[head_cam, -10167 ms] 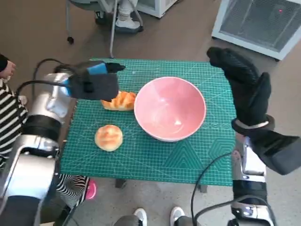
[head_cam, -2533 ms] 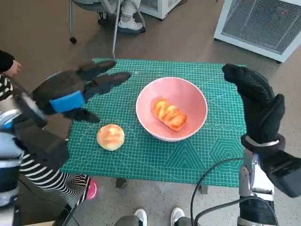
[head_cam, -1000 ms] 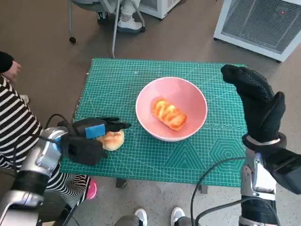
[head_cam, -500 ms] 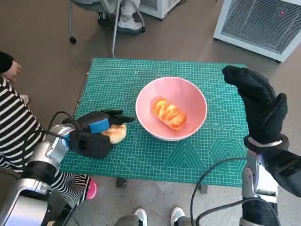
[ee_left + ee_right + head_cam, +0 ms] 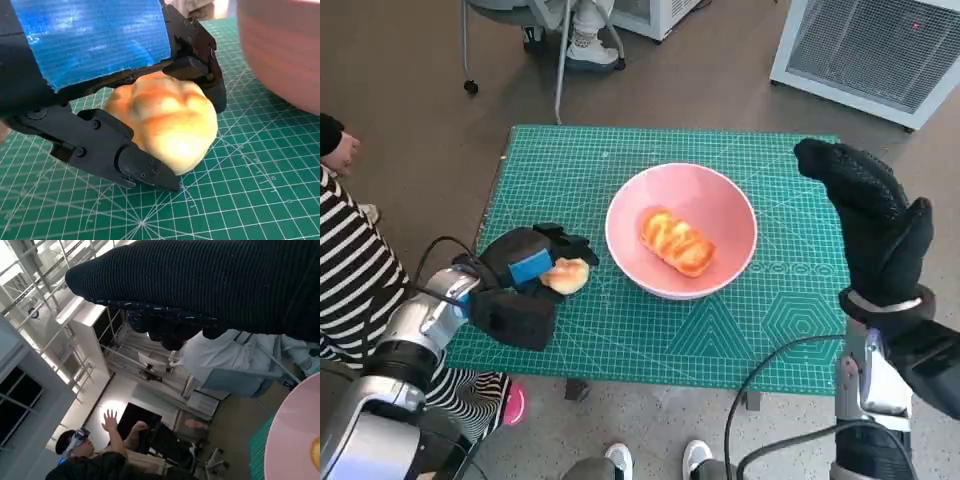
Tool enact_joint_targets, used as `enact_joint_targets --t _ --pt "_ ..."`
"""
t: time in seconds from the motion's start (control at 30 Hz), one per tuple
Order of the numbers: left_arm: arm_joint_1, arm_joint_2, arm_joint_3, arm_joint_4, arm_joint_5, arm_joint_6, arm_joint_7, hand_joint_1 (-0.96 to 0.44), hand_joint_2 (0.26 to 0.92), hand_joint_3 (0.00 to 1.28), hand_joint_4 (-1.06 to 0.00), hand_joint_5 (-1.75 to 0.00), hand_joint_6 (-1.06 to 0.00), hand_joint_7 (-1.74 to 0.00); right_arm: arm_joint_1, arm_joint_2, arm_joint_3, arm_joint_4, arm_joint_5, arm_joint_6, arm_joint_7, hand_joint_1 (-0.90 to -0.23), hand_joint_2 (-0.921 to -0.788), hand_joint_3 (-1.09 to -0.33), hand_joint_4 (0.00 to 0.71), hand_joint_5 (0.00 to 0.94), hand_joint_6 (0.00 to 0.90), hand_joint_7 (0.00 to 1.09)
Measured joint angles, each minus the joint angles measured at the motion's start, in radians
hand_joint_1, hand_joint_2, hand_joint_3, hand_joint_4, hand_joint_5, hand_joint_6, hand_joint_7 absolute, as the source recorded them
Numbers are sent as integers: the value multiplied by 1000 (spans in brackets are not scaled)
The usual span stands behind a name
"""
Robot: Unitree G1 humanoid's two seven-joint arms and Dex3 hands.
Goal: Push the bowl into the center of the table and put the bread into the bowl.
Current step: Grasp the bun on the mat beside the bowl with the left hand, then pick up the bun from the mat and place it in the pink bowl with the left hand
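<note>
A pink bowl (image 5: 725, 205) stands at the middle of the green mat, with a long glazed bread (image 5: 678, 242) lying in it. A round bun (image 5: 567, 276) sits on the mat left of the bowl. My left hand (image 5: 525, 280) is down on it, and the left wrist view shows the black fingers (image 5: 125, 155) closed round the bun (image 5: 170, 125), which still touches the mat. The bowl's wall (image 5: 285, 55) is just beyond. My right hand (image 5: 870, 215) is raised beside the table's right edge, fingers apart, holding nothing. The bowl's rim (image 5: 295, 435) shows in the right wrist view.
The green cutting mat (image 5: 650, 340) covers the small table. A person in a striped top (image 5: 350, 280) sits at the left. A chair base and feet (image 5: 585, 45) are behind the table, a white unit (image 5: 880, 50) at back right. Another person (image 5: 95, 460) shows in the right wrist view.
Since earlier, my left hand has come down onto the round bun and its fingers have closed round it. The right hand has stayed raised.
</note>
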Motion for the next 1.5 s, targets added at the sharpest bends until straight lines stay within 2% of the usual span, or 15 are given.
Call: enact_joint_targets --t 0.37,0.63,0.83,0.93,1.07,1.23,1.37,1.5 --pt "54 38 79 -137 -92 -22 -67 2 916 22 -786 -1059 -649 -1148 0 -1 -1 14 1 -7 2 -751 -921 -702 152 1 45 496" --pt "66 63 182 -346 -181 21 -132 2 920 57 -729 -1127 -608 -1185 0 -2 0 16 2 -10 6 -751 -921 -700 151 1 46 496" --pt "62 72 221 -424 -197 56 -153 2 919 58 -727 -1129 -611 -1185 0 -2 0 16 2 -11 7 -750 -921 -699 151 0 47 496" --pt "58 45 244 -485 -225 93 -164 2 919 55 -728 -1129 -617 -1181 0 -3 -1 17 3 -11 8 -747 -921 -698 150 0 48 496" --pt "-2 -13 265 -581 -257 118 -162 2 920 55 -725 -1139 -615 -1178 0 -1 4 16 4 -11 10 -747 -921 -697 150 0 48 496" --pt "-99 -73 266 -643 -258 142 -157 2 897 43 -801 -1041 -668 -1134 0 2 9 15 4 -10 11 -750 -921 -697 150 0 48 495" --pt "-161 -122 240 -640 -246 144 -151 2 890 32 -835 -1003 -687 -1109 2 2 10 14 4 -10 11 -752 -921 -697 150 0 49 495" --pt "-208 -178 191 -572 -218 133 -151 2 898 26 -826 -1023 -677 -1110 10 2 9 11 4 -10 11 -753 -921 -697 150 0 49 494"
